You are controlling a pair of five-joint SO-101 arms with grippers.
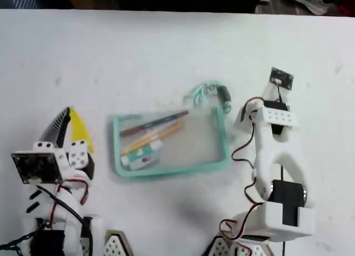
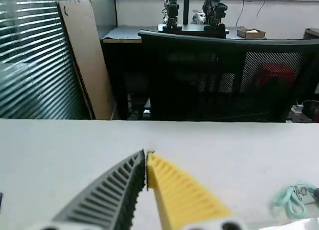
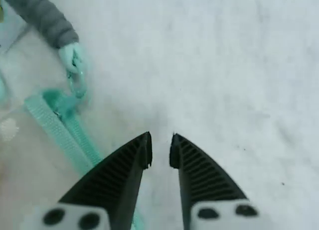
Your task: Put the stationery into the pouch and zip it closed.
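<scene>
The clear pouch with teal trim [image 1: 166, 170] lies flat mid-table. Inside it are a dark pencil [image 1: 155, 123], a wooden pencil [image 1: 152, 137] and a white eraser-like piece [image 1: 141, 156]. A teal cord loop [image 1: 204, 94] with a grey tab [image 1: 223, 93] trails from the pouch's far right corner. My left gripper [image 1: 69, 110], one finger black and one yellow, is shut and empty on the table left of the pouch [image 2: 146, 158]. My right gripper [image 3: 160, 149] hovers just right of the pouch's teal edge [image 3: 65, 133], near the teal clasp [image 3: 75, 65], open by a narrow gap and empty.
The white table reaches to a dark far edge [image 1: 166, 10]. Both arm bases stand at the near edge, the right arm [image 1: 277, 156] close beside the pouch. Past the table stands a black chair [image 2: 224, 75].
</scene>
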